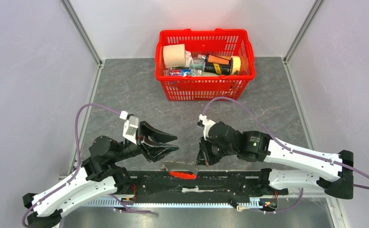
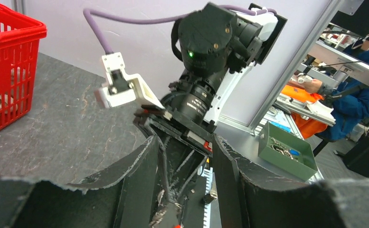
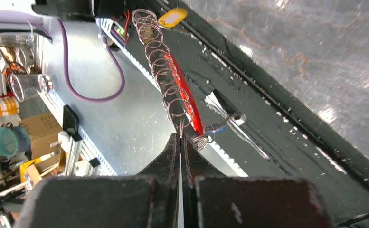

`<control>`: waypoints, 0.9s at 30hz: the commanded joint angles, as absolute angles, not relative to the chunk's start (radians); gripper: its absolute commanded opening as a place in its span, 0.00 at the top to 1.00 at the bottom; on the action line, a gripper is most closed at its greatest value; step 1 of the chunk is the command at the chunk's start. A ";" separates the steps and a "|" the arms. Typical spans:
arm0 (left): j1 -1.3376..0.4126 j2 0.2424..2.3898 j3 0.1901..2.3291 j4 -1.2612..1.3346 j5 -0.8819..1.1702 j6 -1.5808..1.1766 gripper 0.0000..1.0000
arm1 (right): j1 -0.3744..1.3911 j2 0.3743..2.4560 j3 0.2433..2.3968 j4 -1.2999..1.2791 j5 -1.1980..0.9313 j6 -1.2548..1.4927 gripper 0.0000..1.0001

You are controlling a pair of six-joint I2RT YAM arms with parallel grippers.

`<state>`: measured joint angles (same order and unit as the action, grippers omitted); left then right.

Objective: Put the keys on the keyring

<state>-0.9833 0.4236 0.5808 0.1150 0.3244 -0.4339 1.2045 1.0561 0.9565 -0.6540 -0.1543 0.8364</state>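
**Near edge.** The keyring [image 3: 180, 90] hangs in the air from the right gripper above the near edge of the tabletop [image 1: 125, 90], to the gripper's left. In the top view only its red strap [image 1: 182, 175] is distinct. In the right wrist view the silvery coiled cord [image 3: 159, 66] runs drawn out in a line over the strap. A yellow tag [image 3: 172, 17] sits at its far-from-gripper end.

**Right gripper** [image 3: 180, 137]. Jaws clenched, tips meeting. The end wire of the coiled cord runs straight into the tips and appears pinched there. Just right of the tips lies a small ring with a key with a blue head [image 3: 222, 125]. It is too small to describe further.

**Left gripper** [image 1: 176, 143]. Jaws released and spread, grasping nothing. It is raised above the tabletop, left of the right gripper, and points toward it.

**Far side.** A red basket [image 1: 206, 32] stands at the far centre of the tabletop. It holds a paper roll [image 1: 174, 55], a black-and-orange bottle [image 1: 218, 64] and a tape roll [image 1: 236, 63].
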 commanded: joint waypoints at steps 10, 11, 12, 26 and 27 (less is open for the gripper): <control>-0.981 0.414 0.624 0.135 0.357 -0.477 0.47 | 1.044 1.087 0.878 -0.495 0.095 0.915 1.00; -0.981 0.414 0.627 0.129 0.356 -0.474 0.47 | 1.039 1.085 0.839 -0.443 0.116 0.963 1.00; -0.982 0.415 0.628 0.126 0.355 -0.472 0.47 | 1.037 1.083 0.806 -0.400 0.152 1.001 1.00; -0.982 0.400 0.623 0.107 0.342 -0.479 0.47 | 0.999 1.163 0.365 0.231 0.536 1.625 1.00; -0.982 0.399 0.621 0.107 0.341 -0.481 0.47 | 0.999 1.209 0.368 0.261 0.535 1.647 1.00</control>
<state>-0.9833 0.4095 0.5900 0.1013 0.3424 -0.4492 1.0031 1.1042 0.3782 -0.0071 0.4198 1.4490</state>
